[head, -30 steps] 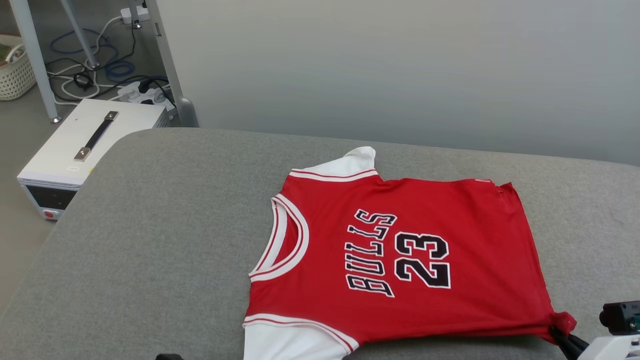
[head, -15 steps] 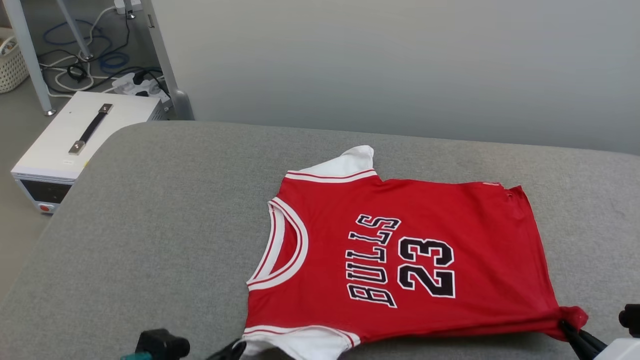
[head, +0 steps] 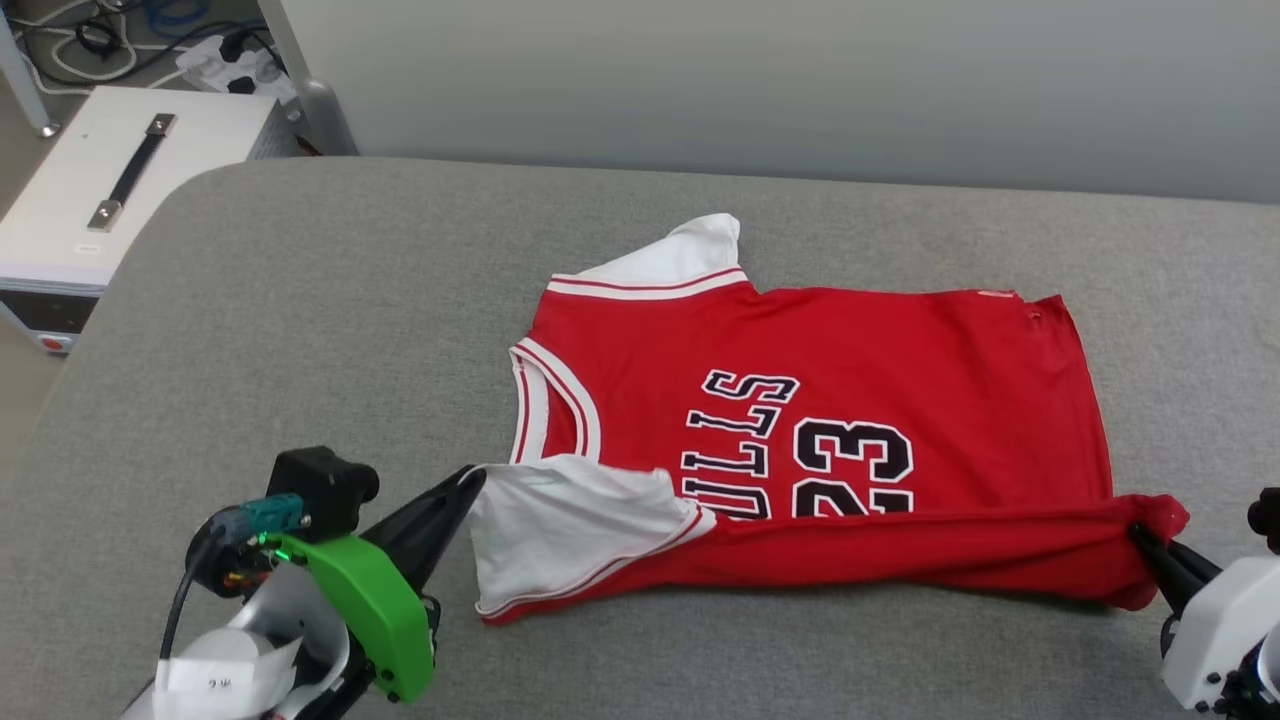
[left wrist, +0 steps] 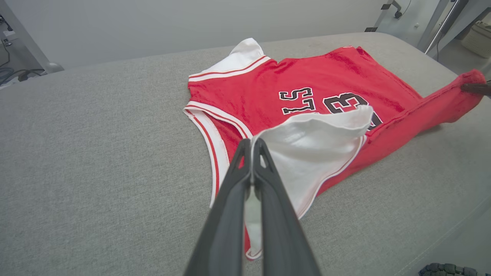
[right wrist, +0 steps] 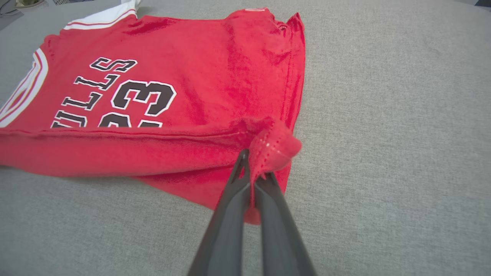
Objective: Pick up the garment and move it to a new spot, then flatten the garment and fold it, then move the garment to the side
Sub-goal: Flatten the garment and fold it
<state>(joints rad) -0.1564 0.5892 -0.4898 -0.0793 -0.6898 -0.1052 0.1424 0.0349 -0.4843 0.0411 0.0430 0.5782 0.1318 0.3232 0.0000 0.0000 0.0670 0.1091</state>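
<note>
Nearest me, at the lower left of the head view, the left claw (head: 470,480) is pinched tight on the edge of the white sleeve (head: 570,520), holding it up off the grey worktop (head: 300,300). At the lower right, the right claw (head: 1140,535) is clamped just as tight on the bunched red hem corner (head: 1162,518). Between them the near side of the garment (head: 850,340) is raised and rolled over toward its own middle, hiding the bottom of the black lettering. The rest lies flat in the centre of the frame, neckline to the left. Farther back, the other sleeve (head: 690,250) pokes out toward the wall (head: 800,80). My worry is that both grips take only a little cloth, so a sharp pull could slip one free. If one claw travels ahead of the other, the fold could land crooked or drag the whole jersey across the surface.
</note>
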